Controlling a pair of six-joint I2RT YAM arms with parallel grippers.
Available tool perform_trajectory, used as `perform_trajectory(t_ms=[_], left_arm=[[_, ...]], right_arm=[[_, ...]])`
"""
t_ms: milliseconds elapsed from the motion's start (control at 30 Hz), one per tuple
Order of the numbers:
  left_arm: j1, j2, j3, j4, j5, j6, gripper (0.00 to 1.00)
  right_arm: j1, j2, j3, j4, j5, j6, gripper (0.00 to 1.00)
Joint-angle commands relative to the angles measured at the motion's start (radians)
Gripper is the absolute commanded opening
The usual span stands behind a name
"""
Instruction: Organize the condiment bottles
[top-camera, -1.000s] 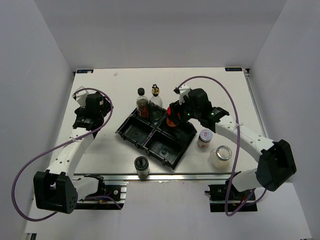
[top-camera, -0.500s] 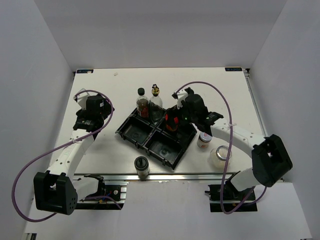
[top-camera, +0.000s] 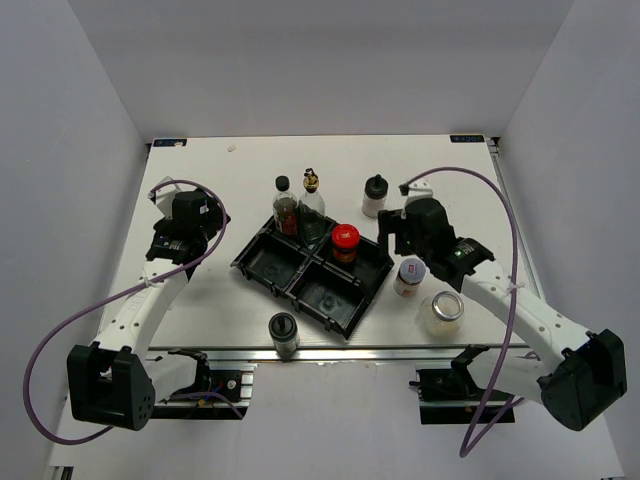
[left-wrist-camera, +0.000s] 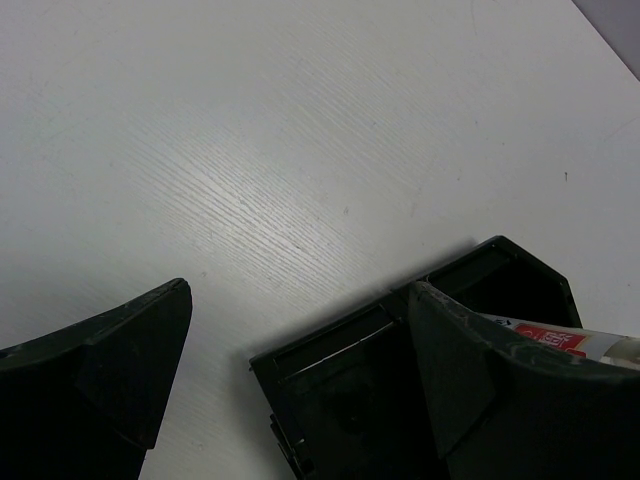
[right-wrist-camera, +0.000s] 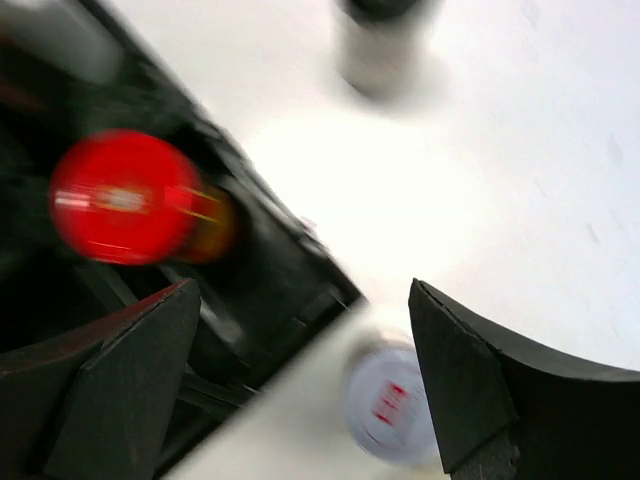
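We see both grippers spread wide, holding nothing. The right gripper (right-wrist-camera: 300, 290) hovers right of centre in the top view, just beside the black tray (top-camera: 325, 295), where the red-lidded dark jar (top-camera: 345, 240) stands upright in the rightmost compartment. The left gripper (left-wrist-camera: 298, 288) hangs over the table (left-wrist-camera: 250, 150) at the left, near the tray's corner.

Black tray (top-camera: 325, 297), apparently four-compartment, on table (top-camera: 240, 180)
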Motion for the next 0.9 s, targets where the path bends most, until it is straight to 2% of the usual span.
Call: perform_trajectory(t_ms=[0, 200, 433, 567, 600, 667, 700, 767, 800, 867], left_arm=[[0.006, -0.024, 0.003, 0.0, 0.01, -0.009, 0.98], [0.006, -0.005, 0.001, -0.011, 0.002, -0.012, 0.98], [0.006, -0.007, 0.004, -0.013, -0.001, -0.012, 0.98], [0.006, -0.011, 0.003, -0.014, -0.001, -0.012, 0.98], [0.006, -0.013, 0.003, -0.014, -0.001, -0.012, 0.98], [0.006, -0.015, -0.002, -0.013, 0.004, -0.009, 0.98], [0.006, -0.016, -0.003, -0.01, 0.008, -0.006, 0.98], [0.006, -0.024, -0.011, 0.0, 0.021, 0.004, 0.98], [0.006, -0.025, -0.017, 0.003, 0.027, 0.008, 0.98], [0.008, -0.031, -0.02, 0.007, 0.031, 0.009, 0.98]], right_arm=[[-0.051, -0.027, -0.063, -0.206, 0.141, 0.129, 0.89], [-0.067, -0.031, -0.137, -0.247, 0.095, 0.168, 0.89], [-0.068, -0.002, -0.194, -0.207, 0.0, 0.186, 0.87], [-0.068, 0.012, -0.188, -0.195, -0.003, 0.185, 0.7], [-0.068, 0.011, -0.186, -0.189, 0.001, 0.176, 0.61], [-0.068, 0.009, -0.194, -0.161, -0.002, 0.165, 0.53], [-0.07, 0.011, -0.194, -0.16, 0.004, 0.165, 0.45], [-0.068, 0.008, -0.192, -0.161, 0.013, 0.166, 0.4], [-0.068, 0.003, -0.189, -0.163, 0.036, 0.169, 0.29], [-0.068, -0.021, -0.18, -0.18, 0.05, 0.166, 0.24]])
